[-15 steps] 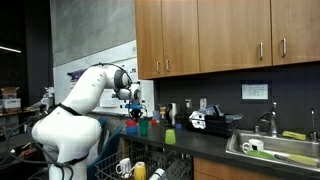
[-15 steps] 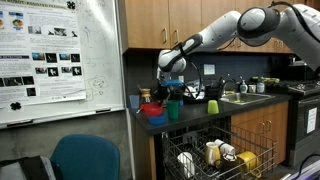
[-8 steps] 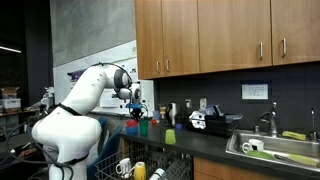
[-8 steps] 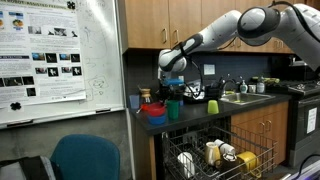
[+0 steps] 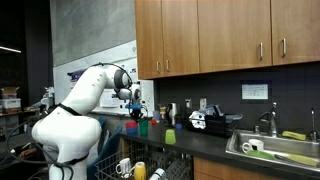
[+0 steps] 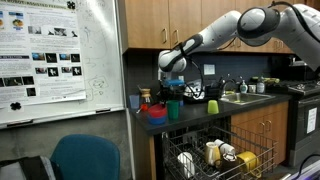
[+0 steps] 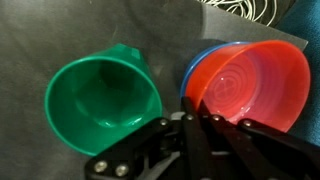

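Note:
In the wrist view a green cup (image 7: 100,100) stands on the dark counter, left of a red bowl (image 7: 250,85) nested in a blue bowl (image 7: 192,72). My gripper (image 7: 195,118) is nearly shut, its fingertips closed on the red bowl's near rim. The rim is pinched between them. In both exterior views the gripper (image 6: 170,92) (image 5: 136,108) hangs just above the counter's end, over the red bowl (image 6: 153,110) and green cup (image 6: 175,108).
A yellow-green cup (image 6: 212,107) and kitchen appliances stand further along the counter. An open dishwasher rack (image 6: 215,155) with mugs sits below. Wooden cabinets (image 5: 220,35) hang overhead. The sink (image 5: 275,150) is at the far end, and a whiteboard (image 6: 60,60) and a blue chair (image 6: 85,160) stand beside the counter.

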Robot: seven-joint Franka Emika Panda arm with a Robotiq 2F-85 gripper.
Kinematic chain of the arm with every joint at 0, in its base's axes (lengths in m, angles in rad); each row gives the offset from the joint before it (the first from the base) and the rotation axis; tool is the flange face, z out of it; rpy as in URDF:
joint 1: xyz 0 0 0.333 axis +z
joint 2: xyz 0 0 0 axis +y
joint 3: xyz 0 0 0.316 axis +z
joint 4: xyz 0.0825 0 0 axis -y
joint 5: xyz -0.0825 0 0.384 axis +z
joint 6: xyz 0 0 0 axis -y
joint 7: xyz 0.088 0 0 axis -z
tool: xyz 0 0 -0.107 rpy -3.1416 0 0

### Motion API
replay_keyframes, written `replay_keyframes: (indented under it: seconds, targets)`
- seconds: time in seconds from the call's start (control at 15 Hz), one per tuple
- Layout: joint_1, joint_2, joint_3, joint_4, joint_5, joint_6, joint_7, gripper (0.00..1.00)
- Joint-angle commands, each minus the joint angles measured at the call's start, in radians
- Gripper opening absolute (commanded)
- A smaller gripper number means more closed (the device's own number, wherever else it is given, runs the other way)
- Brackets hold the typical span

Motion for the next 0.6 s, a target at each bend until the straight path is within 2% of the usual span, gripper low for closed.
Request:
replay_keyframes:
  seconds: [0.0,0.27,0.33,0.4,0.53]
  targets:
    - [0.003,0.007,0.009,0.001,0.005,-0.016,-0.025,0.02]
    - [0.005,0.025,0.023,0.000,0.007,-0.001,-0.048,0.02]
    - [0.006,0.028,0.026,0.001,0.009,0.000,-0.053,0.06]
    - [0.006,0.029,0.029,0.001,0.010,0.001,-0.059,0.31]
    - [0.006,0.028,0.035,0.000,0.012,0.006,-0.067,0.34]
